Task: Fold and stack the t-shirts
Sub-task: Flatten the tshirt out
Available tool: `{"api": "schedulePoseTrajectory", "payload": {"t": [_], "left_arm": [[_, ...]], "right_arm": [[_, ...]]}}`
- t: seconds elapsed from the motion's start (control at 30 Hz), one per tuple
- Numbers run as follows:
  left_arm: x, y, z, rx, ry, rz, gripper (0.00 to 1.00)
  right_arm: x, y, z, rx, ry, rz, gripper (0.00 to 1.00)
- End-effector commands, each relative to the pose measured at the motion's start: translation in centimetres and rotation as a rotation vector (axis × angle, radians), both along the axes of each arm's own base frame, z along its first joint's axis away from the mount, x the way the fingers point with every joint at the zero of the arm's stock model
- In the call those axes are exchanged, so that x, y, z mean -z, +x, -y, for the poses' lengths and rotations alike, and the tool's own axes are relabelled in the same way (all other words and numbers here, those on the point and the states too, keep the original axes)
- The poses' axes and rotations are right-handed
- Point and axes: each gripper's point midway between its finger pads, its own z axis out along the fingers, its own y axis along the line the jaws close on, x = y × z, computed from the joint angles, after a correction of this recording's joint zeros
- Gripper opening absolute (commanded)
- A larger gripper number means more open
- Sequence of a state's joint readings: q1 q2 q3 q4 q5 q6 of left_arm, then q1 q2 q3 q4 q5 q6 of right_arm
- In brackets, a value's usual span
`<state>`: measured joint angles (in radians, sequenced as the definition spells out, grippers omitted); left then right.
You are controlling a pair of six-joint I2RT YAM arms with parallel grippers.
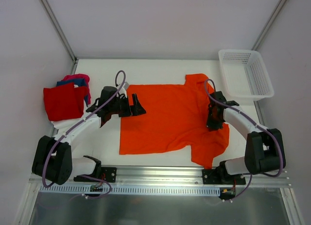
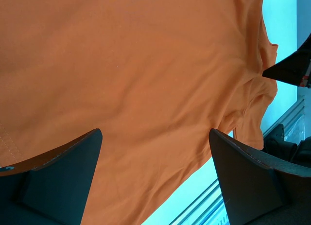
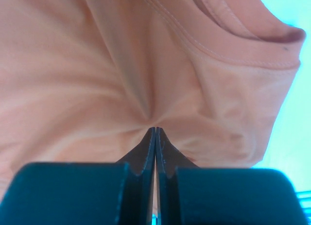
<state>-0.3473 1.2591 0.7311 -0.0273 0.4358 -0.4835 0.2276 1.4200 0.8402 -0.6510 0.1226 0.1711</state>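
One orange shirt [image 1: 170,115] is laid flat in the middle of the table [image 1: 146,69], and it is not folded yet. A pile is seen at the left side, well apart from the basket [image 1: 245,74]. A red shirt [image 1: 63,102] is on top of it, and bits of a blue shirt [image 1: 65,82], a pink shirt [image 1: 77,78] and a white shirt [image 1: 60,123] are showing at its edges. So four shirts seem to be stacked, and one is left to be folded and put on top. The left claw [image 1: 138,104] is held wide open over the orange shirt's left edge, with nothing in it. The right claw [image 1: 212,124] is shut tight, and a bit of the orange shirt is pinched in it near the collar. Counted: five shirts, two claws, one basket.
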Motion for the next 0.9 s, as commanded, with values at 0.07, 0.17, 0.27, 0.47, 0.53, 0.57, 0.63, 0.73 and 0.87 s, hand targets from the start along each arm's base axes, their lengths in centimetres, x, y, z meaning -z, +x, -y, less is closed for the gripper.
{"api": "schedulePoseTrajectory", "payload": {"t": [0.07,0.17,0.27,0.47,0.53,0.57,0.63,0.73,0.87], "left_arm": [[-1.6,1.1,0.3,0.0,-0.006,0.062,0.93],[-2.2,2.3,-0.1,-0.034,0.022,0.099,0.93],[-2.8,4.0,0.0,-0.06,0.039,0.11,0.94],[-1.3,8.9,-0.4,-0.111,0.016,0.018,0.93],[-0.2,11.0,-1.8,-0.163,0.011,-0.021,0.93],[0.4,11.6,-2.3,-0.185,0.007,-0.045,0.92],[1.7,13.0,-3.5,-0.242,0.014,-0.087,0.92],[3.6,14.7,-6.2,-0.342,0.102,-0.134,0.91],[4.2,16.5,-8.0,-0.403,0.193,-0.117,0.91]], "right_arm": [[-1.9,0.2,0.3,0.021,-0.001,0.069,0.01],[-4.3,2.7,-1.6,-0.013,0.084,0.167,0.02],[-8.1,6.1,-3.6,-0.069,0.157,0.278,0.16],[-11.7,12.4,-4.1,-0.116,0.11,0.321,0.27],[-11.4,14.9,-4.8,-0.124,0.129,0.291,0.27],[-9.9,15.7,-4.9,-0.12,0.129,0.248,0.27],[-9.9,17.2,-5.7,-0.127,0.167,0.243,0.27],[-7.9,18.8,-5.8,-0.12,0.189,0.2,0.27],[-5.7,20.7,-5.4,-0.099,0.228,0.158,0.27]]}}
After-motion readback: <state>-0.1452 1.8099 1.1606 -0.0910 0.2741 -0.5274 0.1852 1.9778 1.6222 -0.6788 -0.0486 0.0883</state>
